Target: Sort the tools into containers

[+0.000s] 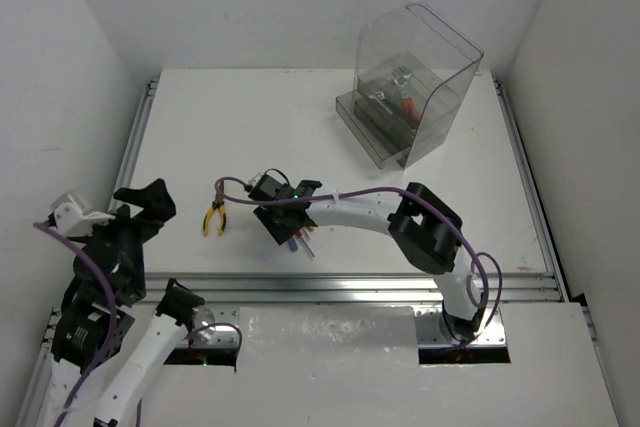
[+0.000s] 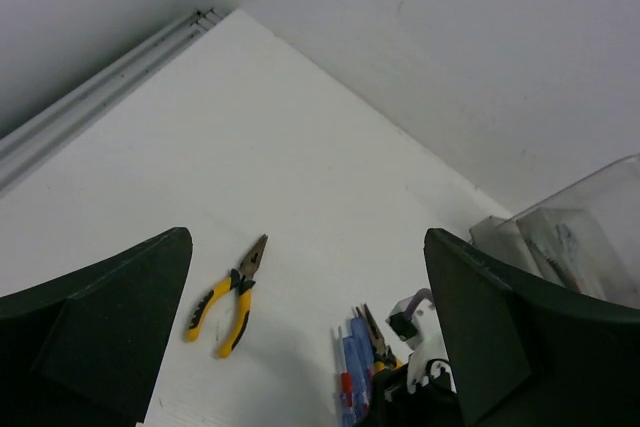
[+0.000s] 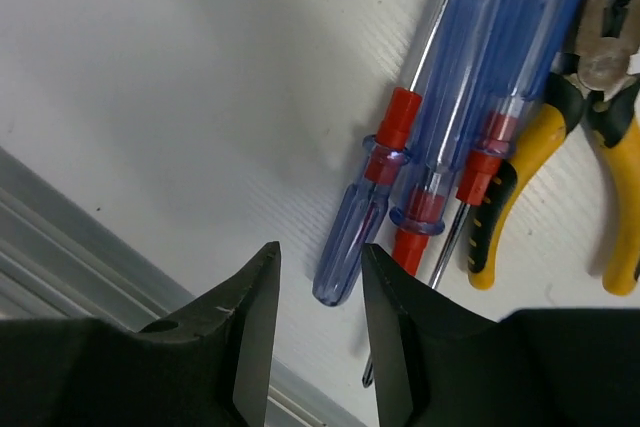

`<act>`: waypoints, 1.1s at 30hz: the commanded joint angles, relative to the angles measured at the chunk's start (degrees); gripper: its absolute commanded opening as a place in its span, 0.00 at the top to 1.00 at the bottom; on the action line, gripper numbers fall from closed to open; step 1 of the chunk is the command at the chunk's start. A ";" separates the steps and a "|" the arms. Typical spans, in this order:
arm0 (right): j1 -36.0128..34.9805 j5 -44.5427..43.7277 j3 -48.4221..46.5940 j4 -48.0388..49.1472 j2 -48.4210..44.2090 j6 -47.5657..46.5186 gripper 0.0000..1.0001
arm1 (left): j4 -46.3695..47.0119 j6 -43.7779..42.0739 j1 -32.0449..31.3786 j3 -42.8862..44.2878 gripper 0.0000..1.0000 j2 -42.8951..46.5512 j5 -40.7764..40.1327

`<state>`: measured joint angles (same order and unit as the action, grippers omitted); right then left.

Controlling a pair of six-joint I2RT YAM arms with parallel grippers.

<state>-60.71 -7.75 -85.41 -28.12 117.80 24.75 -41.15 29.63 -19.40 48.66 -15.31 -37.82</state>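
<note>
**Right fingers** (image 3: 245, 332): 2, drawn close with a narrow gap left between them. The butt of one blue handle lies at the mouth of the gap. Whether they pinch it cannot be told.

**Screwdrivers** (image 3: 440, 97): 3, with clear blue handles and red collars. They lie side by side at the middle of the worktop's (image 1: 250, 127) near edge, one reversed against the other two.

**Pliers**, yellow-handled: 2.
- One (image 3: 520, 172) lies tight against the outermost screwdriver.
- One (image 1: 214, 215) lies alone on the worktop, apart to the left of the group.

**Left fingers** (image 2: 110, 332): 2, spread wide with nothing between them, above the worktop's near left corner.

**Box** (image 1: 440, 57): 1, clear with a curved cover, at the worktop's far right corner. Grey trays (image 1: 362, 119) are stacked within it. Silver metal and a red handle show inside; their count cannot be read.
</note>
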 commanded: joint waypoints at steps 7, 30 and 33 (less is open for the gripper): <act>-1.69 -4.55 -5.21 -3.34 4.46 2.49 0.61 | 1.77 -2.55 0.24 -0.50 0.00 1.69 -1.03; 0.23 -0.77 -0.81 0.79 -10.98 -2.92 1.00 | 3.18 -3.79 0.24 -1.11 0.00 1.51 1.35; 6.46 -2.80 -3.62 -3.77 -14.08 -9.87 1.00 | 3.88 -4.14 0.24 -1.47 0.00 1.16 2.66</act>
<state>-60.12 -8.51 -84.64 -31.35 111.22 22.96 -40.18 26.92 -19.40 47.72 -14.35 -36.82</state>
